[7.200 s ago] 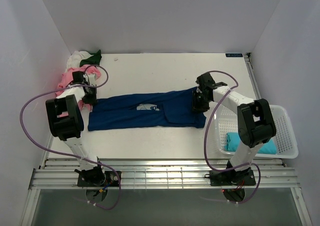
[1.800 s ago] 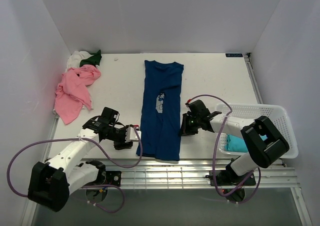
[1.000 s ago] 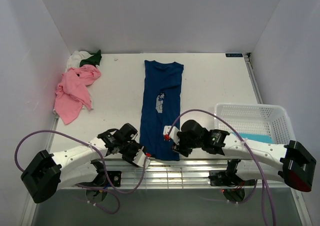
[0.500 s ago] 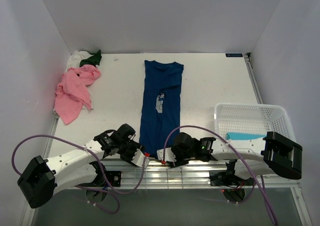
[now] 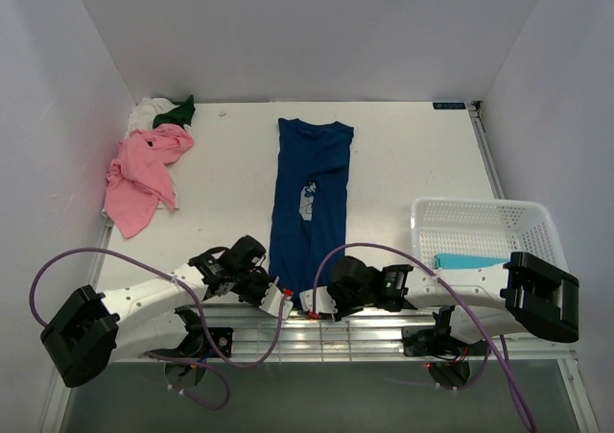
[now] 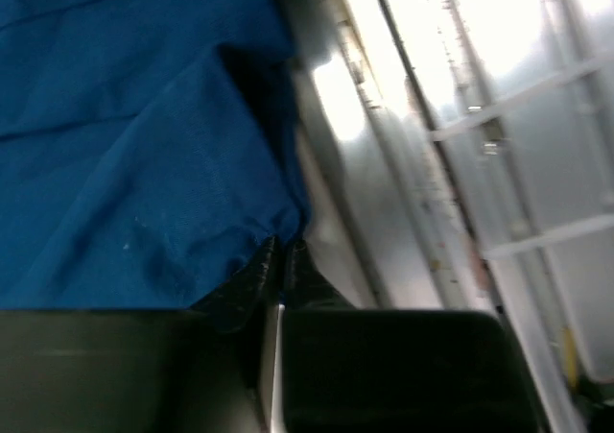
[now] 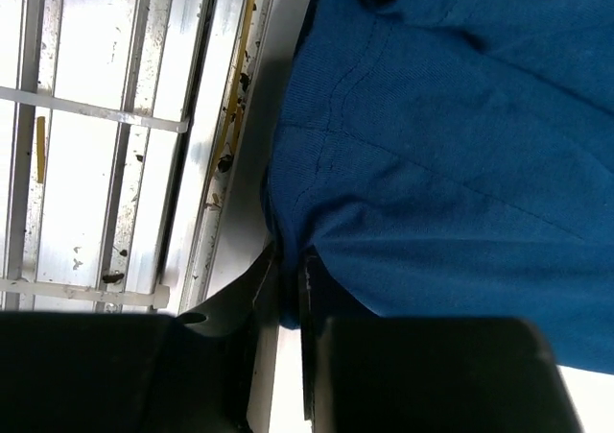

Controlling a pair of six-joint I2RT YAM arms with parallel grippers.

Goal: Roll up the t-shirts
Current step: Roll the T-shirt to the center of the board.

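A dark blue t-shirt (image 5: pixel 321 155) with a pale print lies lengthwise down the middle of the table, collar at the far end. Both grippers meet at its near hem by the table's front edge. My left gripper (image 5: pixel 281 296) is shut on the hem's left corner, and in the left wrist view its tips (image 6: pixel 281 251) pinch the blue cloth (image 6: pixel 125 164). On the hem's right side my right gripper (image 5: pixel 309 303) is shut too, with a fold of blue cloth (image 7: pixel 451 145) between its jaws (image 7: pixel 288 275). A pink t-shirt (image 5: pixel 144 174), a white one (image 5: pixel 146 114) and a dark green one (image 5: pixel 176 112) lie bunched at the far left.
A white mesh basket (image 5: pixel 480 204) stands at the right edge with a teal t-shirt (image 5: pixel 475 260) inside. Metal rails (image 5: pixel 384 329) run along the front, right behind both grippers. Purple cables loop over both arms. White walls close in the left, back and right.
Both grippers, shut at the near hem half a second ago, are still shut on it. Earlier the shirt lay crosswise; it has since been turned lengthwise and both arms have moved far.
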